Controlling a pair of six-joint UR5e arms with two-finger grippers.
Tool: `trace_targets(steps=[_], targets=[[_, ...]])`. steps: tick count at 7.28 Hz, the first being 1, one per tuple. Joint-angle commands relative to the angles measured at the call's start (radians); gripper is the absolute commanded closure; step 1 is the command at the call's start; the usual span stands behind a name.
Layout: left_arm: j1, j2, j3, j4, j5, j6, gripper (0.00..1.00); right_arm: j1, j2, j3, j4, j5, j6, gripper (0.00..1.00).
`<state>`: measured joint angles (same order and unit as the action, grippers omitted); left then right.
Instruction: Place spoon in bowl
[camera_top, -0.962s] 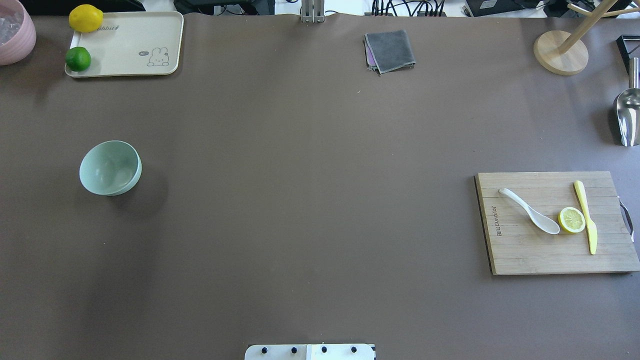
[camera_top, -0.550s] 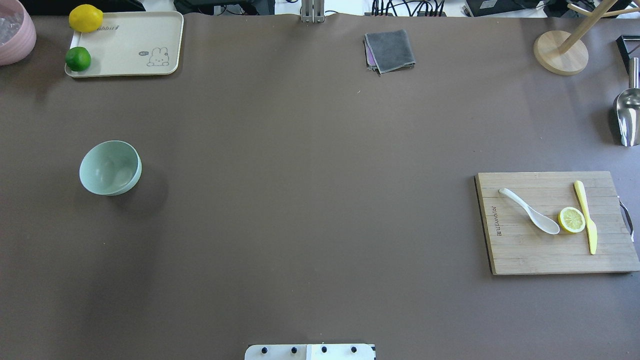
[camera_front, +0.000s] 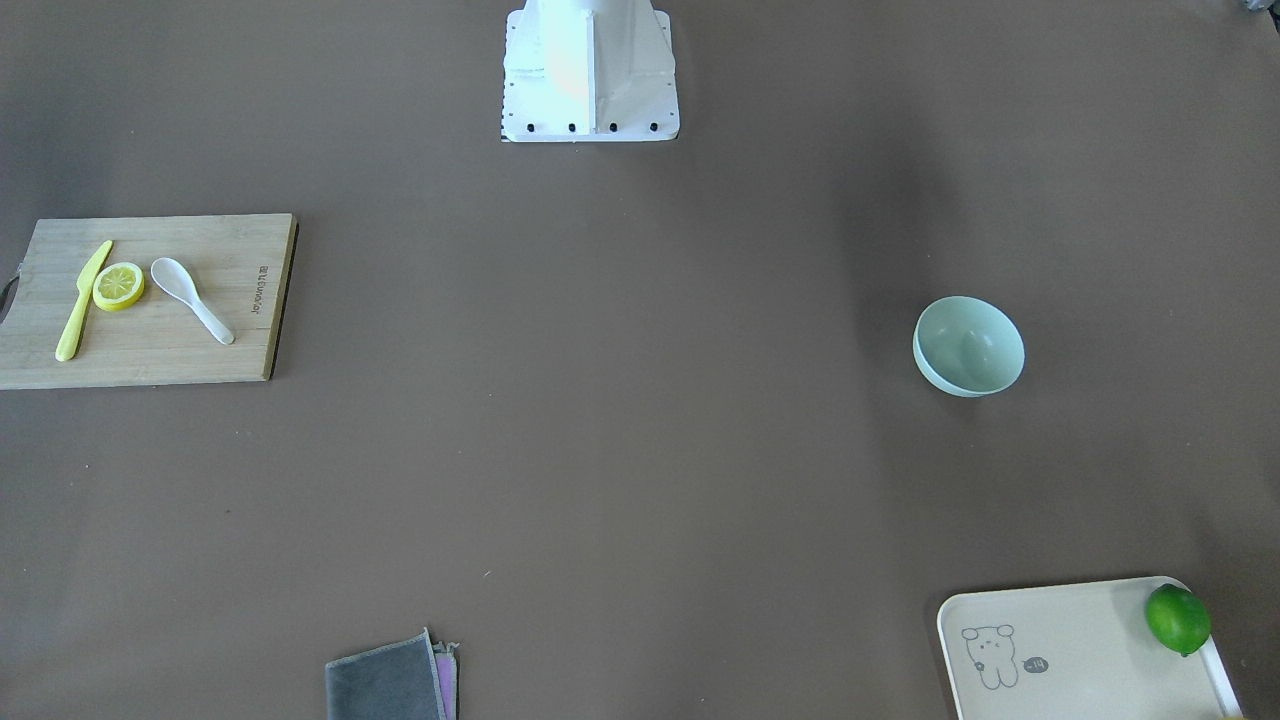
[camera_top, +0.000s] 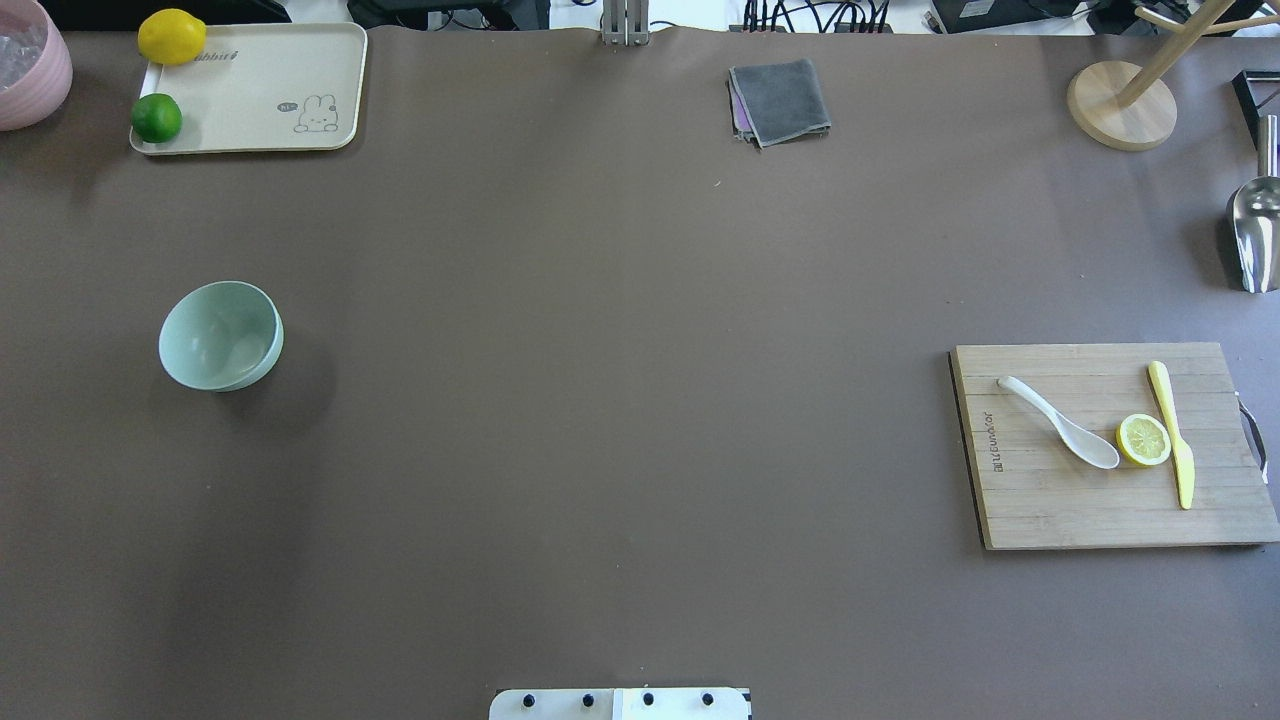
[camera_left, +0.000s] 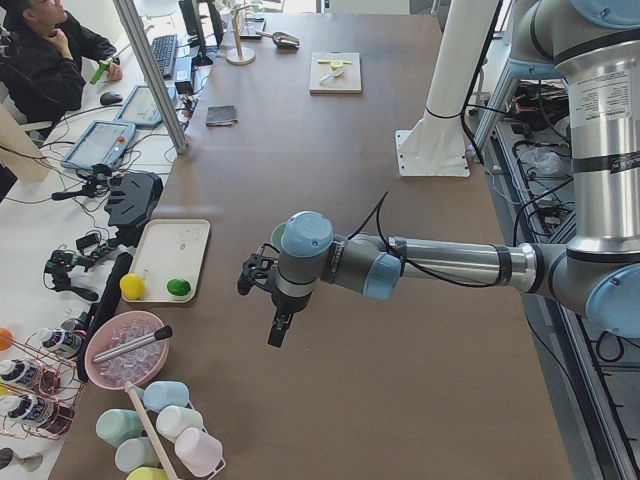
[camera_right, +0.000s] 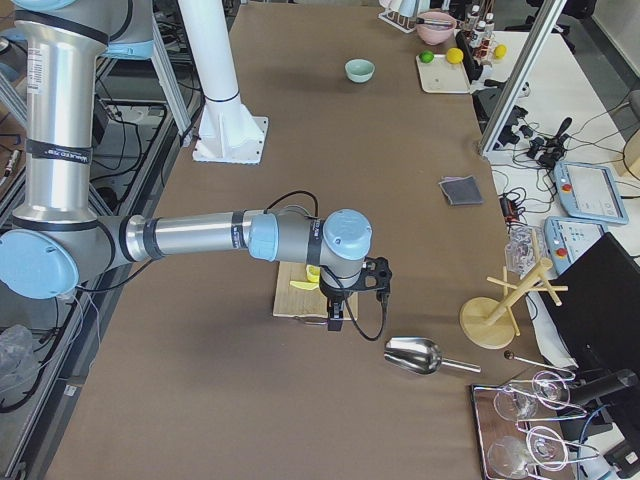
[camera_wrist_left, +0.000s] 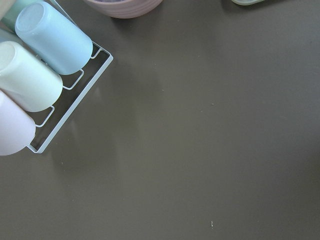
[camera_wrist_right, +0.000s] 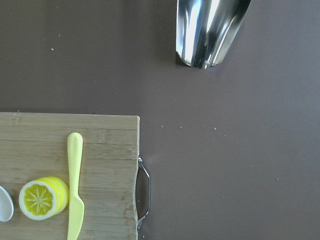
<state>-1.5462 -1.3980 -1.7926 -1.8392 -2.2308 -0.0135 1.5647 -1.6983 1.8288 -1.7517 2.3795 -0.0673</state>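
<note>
Overhead exterior, spoon (camera_top: 1062, 423): lies flat on the wooden cutting board (camera_top: 1040, 505) at the robot's right. Its scoop is just beside the lemon slice (camera_top: 1143, 440) and its handle angles away toward the board's far inner corner.
Bowl (camera_top: 220, 335): upright on the brown table (camera_top: 620, 400) at the robot's left, well apart from the spoon.
Yellow knife (camera_top: 1172, 436): on the board, on the slice's other side from the spoon.
Left gripper (camera_left: 277, 330): points down above the table near the bowl. It shows only in the left side view, and its jaws are open.
Right gripper (camera_right: 334, 318): points down by the board's outer edge, near the metal scoop (camera_right: 412, 355) — jaws likewise open.
Tray (camera_top: 260, 95): at the far left corner, with a lime (camera_top: 156, 118) and a lemon (camera_top: 171, 36) at its edge.
</note>
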Motion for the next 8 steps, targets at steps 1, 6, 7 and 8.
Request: trace_targets(steps=[1, 6, 7, 8], targets=[[0.0, -0.001, 0.002, 0.0, 0.0, 0.001, 0.02, 0.0, -0.001, 0.007, 0.0, 0.001, 0.0, 0.0], [0.001, -0.001, 0.011, 0.002, -0.027, 0.001, 0.02, 0.0, 0.002, 0.01, 0.0, 0.001, 0.0, 0.0], [0.0, -0.001, 0.01, 0.002, -0.038, 0.001, 0.02, 0.0, 0.0, 0.01, -0.002, 0.004, 0.0, 0.0], [0.0, -0.001, 0.009, 0.0, -0.038, 0.001, 0.02, 0.0, -0.001, 0.01, -0.002, 0.013, 0.0, 0.0]])
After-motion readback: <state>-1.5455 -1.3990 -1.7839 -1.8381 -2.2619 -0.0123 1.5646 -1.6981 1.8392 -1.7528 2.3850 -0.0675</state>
